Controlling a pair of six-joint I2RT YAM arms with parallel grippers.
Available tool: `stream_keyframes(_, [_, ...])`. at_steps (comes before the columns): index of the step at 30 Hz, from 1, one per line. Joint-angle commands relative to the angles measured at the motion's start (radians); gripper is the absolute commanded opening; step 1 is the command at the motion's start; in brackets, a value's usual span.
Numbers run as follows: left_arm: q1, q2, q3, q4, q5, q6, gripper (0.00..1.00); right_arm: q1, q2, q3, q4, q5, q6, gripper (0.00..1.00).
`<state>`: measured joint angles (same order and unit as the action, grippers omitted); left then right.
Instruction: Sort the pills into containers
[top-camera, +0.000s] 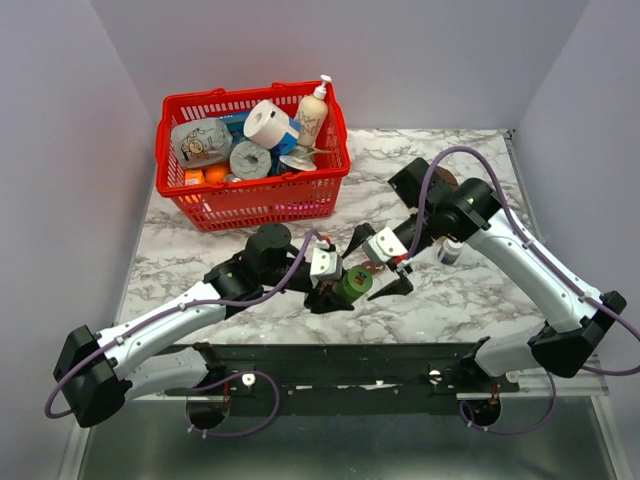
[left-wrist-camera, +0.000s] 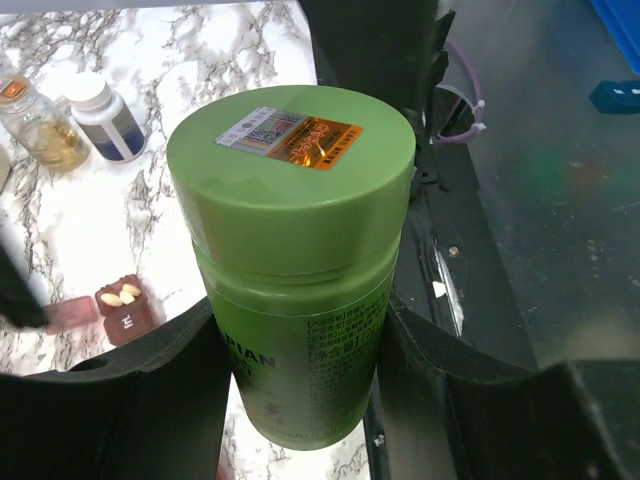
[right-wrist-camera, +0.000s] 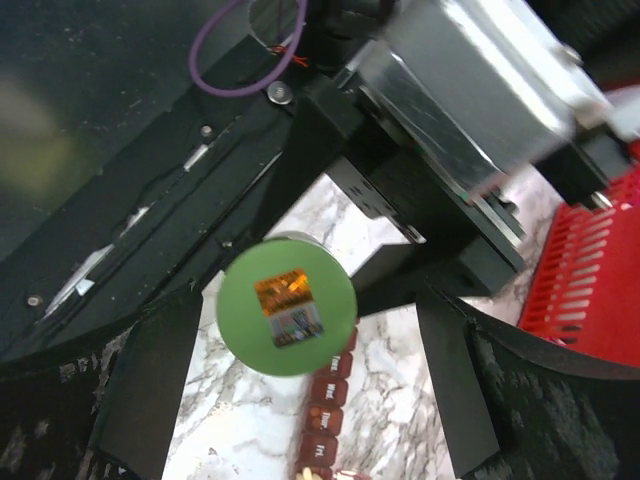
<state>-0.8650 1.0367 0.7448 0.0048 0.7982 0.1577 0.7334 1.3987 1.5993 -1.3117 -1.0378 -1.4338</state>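
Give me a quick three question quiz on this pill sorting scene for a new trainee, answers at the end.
1. True or false: the left gripper is shut on the green bottle.
2. Where is the pump bottle? A) in the red basket B) under the green bottle C) in the left gripper.
3. What lies in the open compartment of the pill organizer?
Key: 1 true; 2 A; 3 a few pale pills.
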Motion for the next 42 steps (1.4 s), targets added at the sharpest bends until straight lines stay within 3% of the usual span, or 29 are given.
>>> stream_keyframes(1, [0.026, 0.006, 0.027, 0.02, 0.099, -0.007, 0.0, 0.032, -0.023, -0.027, -0.135, -0.013, -0.024, 0.91])
stream_keyframes(9, [0.078, -0.02, -0.021, 0.138, 0.133, -0.089, 0.0, 0.034, -0.053, -0.07, -0.043, 0.035, 0.079, 0.74])
stream_keyframes(12, [0.087, -0.035, -0.038, 0.185, 0.125, -0.122, 0.0, 0.034, -0.052, -0.078, 0.0, 0.033, 0.147, 0.59])
stream_keyframes(16, [0.09, -0.084, -0.073, 0.237, -0.017, -0.147, 0.0, 0.034, -0.063, -0.107, 0.136, 0.054, 0.307, 0.47])
stream_keyframes(21, [0.09, -0.165, -0.13, 0.414, -0.245, -0.177, 0.0, 0.024, -0.05, -0.191, 0.347, 0.178, 0.743, 0.4])
stream_keyframes(22, [0.09, -0.174, -0.136, 0.432, -0.281, -0.175, 0.0, 0.017, -0.043, -0.205, 0.436, 0.205, 0.825, 0.35])
stream_keyframes(26, [0.077, -0.168, -0.143, 0.515, -0.561, -0.162, 0.0, -0.078, -0.029, -0.3, 0.641, 0.396, 1.314, 0.34])
stream_keyframes(30, [0.073, -0.132, -0.166, 0.567, -0.698, -0.138, 0.0, -0.193, -0.012, -0.34, 0.706, 0.486, 1.519, 0.33])
stream_keyframes(33, [0.073, -0.086, -0.176, 0.601, -0.659, -0.159, 0.0, -0.196, -0.01, -0.377, 0.764, 0.432, 1.56, 0.38])
stream_keyframes(34, [0.075, -0.066, -0.183, 0.61, -0.61, -0.184, 0.0, -0.195, -0.01, -0.377, 0.784, 0.347, 1.56, 0.52])
stream_keyframes(36, [0.077, -0.05, -0.188, 0.609, -0.555, -0.185, 0.0, -0.198, -0.007, -0.34, 0.789, 0.253, 1.517, 0.68])
stream_keyframes(38, [0.09, -0.041, -0.203, 0.597, -0.47, -0.187, 0.0, -0.2, -0.018, -0.27, 0.769, 0.133, 1.445, 0.96])
stream_keyframes(40, [0.112, -0.052, -0.217, 0.583, -0.376, -0.196, 0.0, -0.204, -0.041, -0.21, 0.703, 0.035, 1.33, 1.0])
stream_keyframes(42, [0.126, -0.064, -0.217, 0.541, -0.308, -0.199, 0.0, -0.206, -0.069, -0.153, 0.64, 0.021, 1.106, 1.0])
